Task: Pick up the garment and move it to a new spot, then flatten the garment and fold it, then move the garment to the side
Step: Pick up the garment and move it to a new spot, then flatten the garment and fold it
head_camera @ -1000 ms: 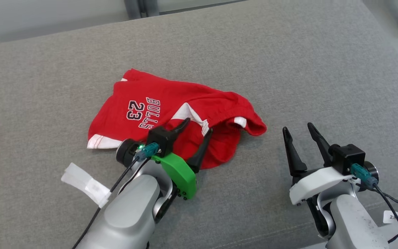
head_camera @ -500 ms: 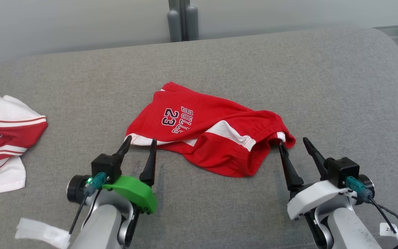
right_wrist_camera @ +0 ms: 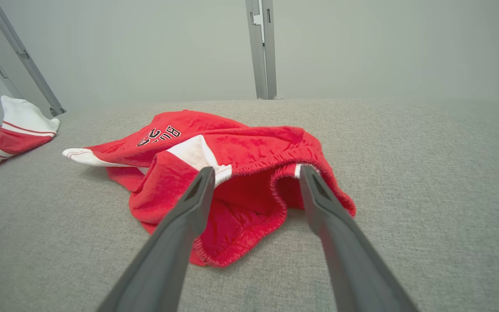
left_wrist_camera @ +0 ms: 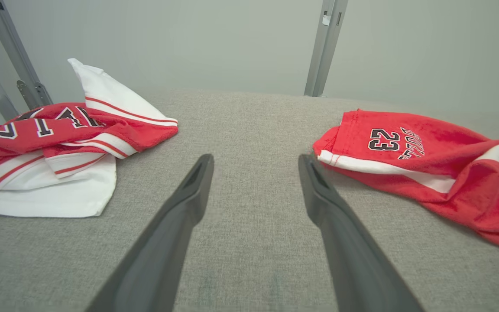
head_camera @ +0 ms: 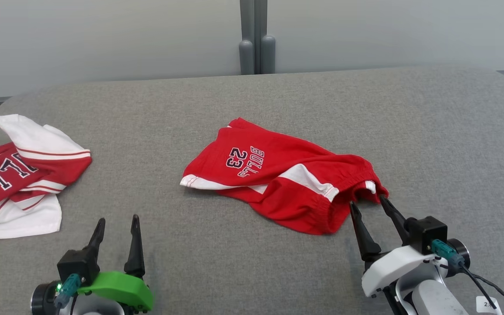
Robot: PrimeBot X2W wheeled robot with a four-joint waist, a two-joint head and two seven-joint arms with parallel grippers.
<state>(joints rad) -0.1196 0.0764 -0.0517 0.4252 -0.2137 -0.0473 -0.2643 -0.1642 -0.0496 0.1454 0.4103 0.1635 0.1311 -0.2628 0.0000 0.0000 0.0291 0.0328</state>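
Note:
The garment (head_camera: 278, 175) is a pair of red shorts with white stripes and "BULLS 23" printed on them, lying crumpled in the middle of the grey cushion (head_camera: 252, 109). Its open waistband faces my right gripper (head_camera: 368, 202), which stands open just at that edge with nothing between its fingers. In the right wrist view the garment (right_wrist_camera: 241, 173) lies right behind the fingertips of the right gripper (right_wrist_camera: 254, 171). My left gripper (head_camera: 117, 220) is open near the front left, well apart from the shorts. The left wrist view has the left gripper (left_wrist_camera: 256, 158) over bare cushion, the garment (left_wrist_camera: 427, 160) to its right.
A second red and white garment (head_camera: 20, 175) lies bunched at the cushion's left edge, also in the left wrist view as the bunched garment (left_wrist_camera: 54, 147). A pale wall with a grey post (head_camera: 256, 39) stands behind the cushion. Bare cushion lies right of the shorts.
The head camera has turned, shifting the whole picture. My left gripper has drawn back off the shorts toward the front left. The right gripper now sits at the waistband edge.

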